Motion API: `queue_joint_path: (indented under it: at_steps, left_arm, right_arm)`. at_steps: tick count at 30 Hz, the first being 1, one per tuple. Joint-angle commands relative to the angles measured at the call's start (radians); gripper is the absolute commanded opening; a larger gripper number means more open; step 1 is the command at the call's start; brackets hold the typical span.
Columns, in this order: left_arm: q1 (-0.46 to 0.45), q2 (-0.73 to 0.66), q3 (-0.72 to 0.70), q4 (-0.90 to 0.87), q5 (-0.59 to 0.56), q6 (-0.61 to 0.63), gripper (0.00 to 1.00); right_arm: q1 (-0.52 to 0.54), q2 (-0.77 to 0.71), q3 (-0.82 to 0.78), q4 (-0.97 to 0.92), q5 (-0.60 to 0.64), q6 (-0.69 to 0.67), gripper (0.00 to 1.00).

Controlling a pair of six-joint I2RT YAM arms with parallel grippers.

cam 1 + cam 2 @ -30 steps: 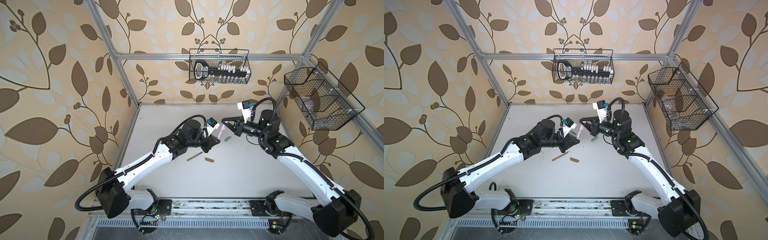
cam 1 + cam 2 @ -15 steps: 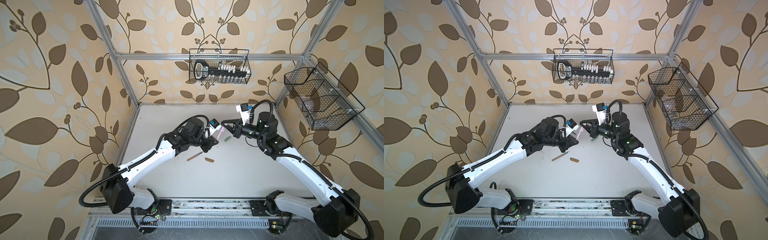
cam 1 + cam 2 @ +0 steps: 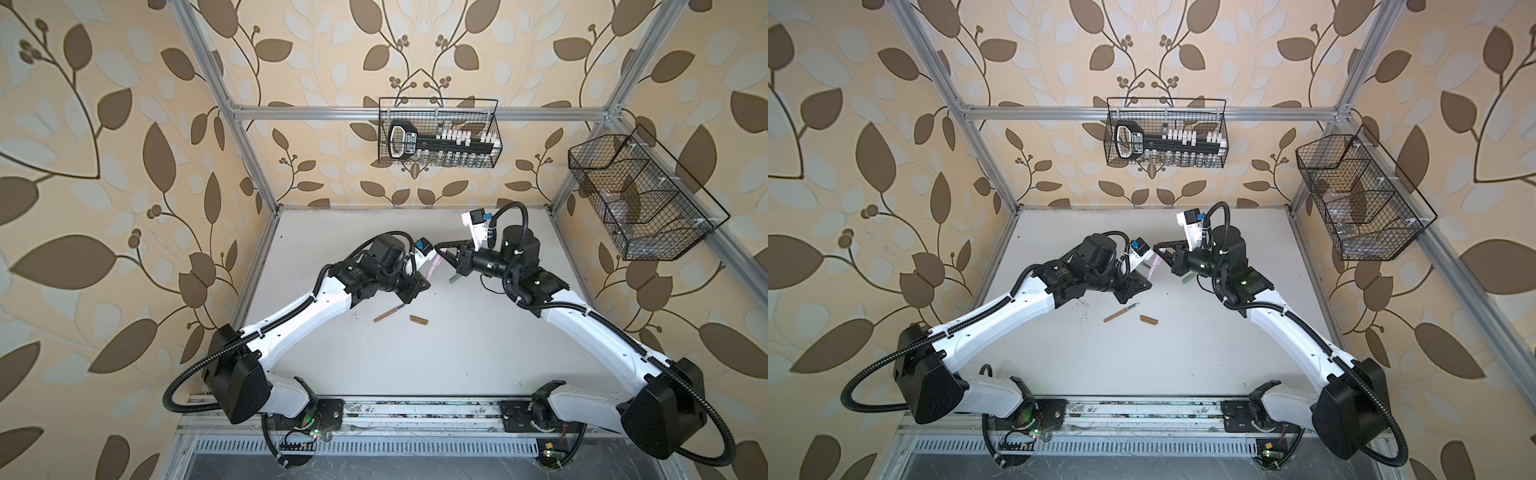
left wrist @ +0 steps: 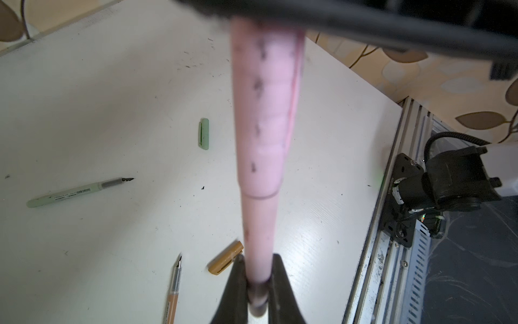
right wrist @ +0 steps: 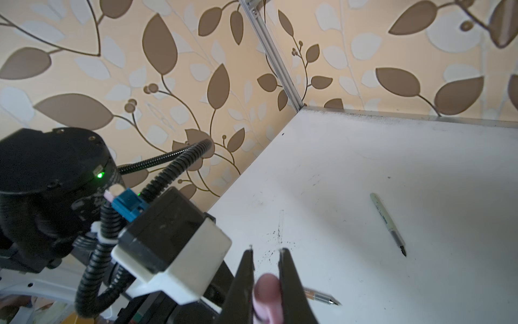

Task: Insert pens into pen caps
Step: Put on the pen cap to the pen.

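My left gripper [image 4: 258,261] is shut on the pink pen [image 4: 259,224], which slants up over the table and shows in both top views [image 3: 436,262] [image 3: 1156,266]. The pink cap [image 4: 265,106] covers the pen's upper end, with a seam where it meets the barrel. My right gripper [image 5: 266,252] is shut on that cap [image 5: 266,291] and meets the left gripper [image 3: 415,289] at mid table. On the table lie the green pen [image 4: 78,191], green cap [image 3: 454,277], brown pen [image 3: 388,312] and brown cap [image 3: 419,319], all apart.
A wire basket [image 3: 438,133] with small items hangs on the back wall, and another wire basket [image 3: 640,199] hangs on the right wall. Aluminium frame posts [image 3: 249,153] stand at the table's back corners. A metal rail [image 3: 415,411] runs along the front edge.
My right gripper has moved left with the pink cap, closing on the pen's upper end. The left arm shifted slightly and kept its hold on the pen.
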Motion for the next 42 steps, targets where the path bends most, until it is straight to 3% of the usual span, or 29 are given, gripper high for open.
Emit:
queue_joint_path:
  at_steps: [1,9,24,31,35,37,39,42]
  left_arm:
    - [0.033,-0.058,0.13,0.523,0.04,-0.05,0.0]
    - [0.042,-0.032,0.174,0.517,0.069,-0.044,0.0]
    - [0.069,-0.025,0.217,0.528,0.057,-0.014,0.0]
    - [0.069,-0.062,0.163,0.504,0.136,-0.024,0.0]
    - [0.068,-0.087,0.095,0.497,0.186,-0.064,0.0]
    - [0.067,-0.097,0.058,0.499,0.227,-0.092,0.0]
    - [0.067,-0.098,0.027,0.509,0.262,-0.117,0.0]
    - [0.066,-0.09,-0.008,0.503,0.28,-0.138,0.0]
  right_arm:
    - [0.052,0.055,-0.12,-0.217,-0.078,0.04,0.0]
    - [0.077,0.081,-0.144,-0.265,-0.075,0.035,0.0]
    - [0.094,0.099,-0.171,-0.341,-0.179,0.04,0.0]
    - [0.021,0.007,-0.168,-0.268,-0.173,0.08,0.0]
    - [-0.029,-0.053,-0.159,-0.205,-0.171,0.099,0.16]
    - [-0.05,-0.08,-0.15,-0.179,-0.169,0.106,0.3]
    - [-0.064,-0.097,-0.135,-0.166,-0.175,0.104,0.33]
    - [-0.076,-0.122,-0.107,-0.161,-0.176,0.086,0.45]
